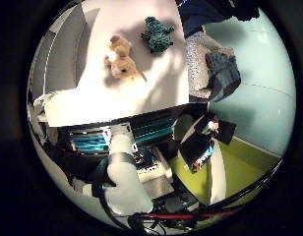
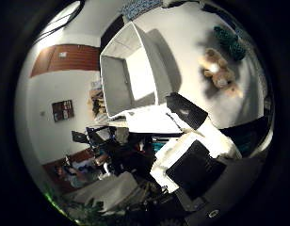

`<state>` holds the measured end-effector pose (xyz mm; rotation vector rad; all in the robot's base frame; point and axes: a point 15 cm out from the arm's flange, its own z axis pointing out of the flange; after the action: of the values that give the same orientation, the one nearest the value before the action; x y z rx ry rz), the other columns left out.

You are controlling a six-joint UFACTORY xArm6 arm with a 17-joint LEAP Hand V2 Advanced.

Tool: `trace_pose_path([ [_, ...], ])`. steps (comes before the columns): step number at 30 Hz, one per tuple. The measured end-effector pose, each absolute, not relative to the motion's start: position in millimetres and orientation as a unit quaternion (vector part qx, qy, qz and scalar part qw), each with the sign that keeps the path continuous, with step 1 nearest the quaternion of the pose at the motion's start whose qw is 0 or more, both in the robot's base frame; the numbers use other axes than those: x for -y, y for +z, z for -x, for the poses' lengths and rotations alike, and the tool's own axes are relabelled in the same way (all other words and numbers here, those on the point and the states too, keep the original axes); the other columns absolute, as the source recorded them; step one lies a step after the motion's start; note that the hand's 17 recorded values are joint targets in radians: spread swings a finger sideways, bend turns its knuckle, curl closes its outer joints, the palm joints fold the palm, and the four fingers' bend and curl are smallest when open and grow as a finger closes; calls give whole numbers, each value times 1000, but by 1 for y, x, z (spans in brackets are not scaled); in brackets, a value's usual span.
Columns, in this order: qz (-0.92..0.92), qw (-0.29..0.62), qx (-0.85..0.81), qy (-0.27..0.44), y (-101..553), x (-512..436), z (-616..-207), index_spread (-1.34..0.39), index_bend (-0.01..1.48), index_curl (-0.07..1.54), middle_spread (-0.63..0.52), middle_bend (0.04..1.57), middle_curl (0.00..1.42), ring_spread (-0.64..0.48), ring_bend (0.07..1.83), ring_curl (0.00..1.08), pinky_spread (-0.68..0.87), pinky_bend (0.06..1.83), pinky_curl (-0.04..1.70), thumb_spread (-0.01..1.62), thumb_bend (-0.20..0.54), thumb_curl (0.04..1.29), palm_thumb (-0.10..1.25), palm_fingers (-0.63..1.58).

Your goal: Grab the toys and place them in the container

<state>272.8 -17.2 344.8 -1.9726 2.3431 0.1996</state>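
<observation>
A tan plush toy [image 1: 120, 59] and a teal plush toy [image 1: 156, 34] lie close together on the white table [image 1: 112, 93]. The thumb side view shows the tan toy [image 2: 217, 72] and the teal toy [image 2: 228, 40] too. A white open container [image 2: 134, 66] stands on the table a short way from the toys, and I see nothing in it. My hand [image 1: 122, 177] is well away from the table and the toys, and its white and black fingers look relaxed with nothing between them.
A chair with grey and blue cloth [image 1: 218, 67] stands at the table's edge near the toys. Pale floor [image 1: 260, 88] lies beyond it. A wall with a brown board [image 2: 65, 58] shows behind the container.
</observation>
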Motion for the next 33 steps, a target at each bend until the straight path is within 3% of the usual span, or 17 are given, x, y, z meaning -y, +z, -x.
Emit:
trace_pose_path([
  [10,591,49,-803,53,341,55,-275,-255,136,251,38,232,339,184,467,206,440,470,269,1149,-26,311,545,237],
  [18,549,69,-832,45,299,74,-287,-188,154,250,108,253,339,200,490,212,446,509,271,1143,-21,309,521,207],
  [33,529,50,-844,70,240,94,-319,-174,155,263,108,268,334,201,504,207,444,524,260,1114,-22,282,423,202],
])
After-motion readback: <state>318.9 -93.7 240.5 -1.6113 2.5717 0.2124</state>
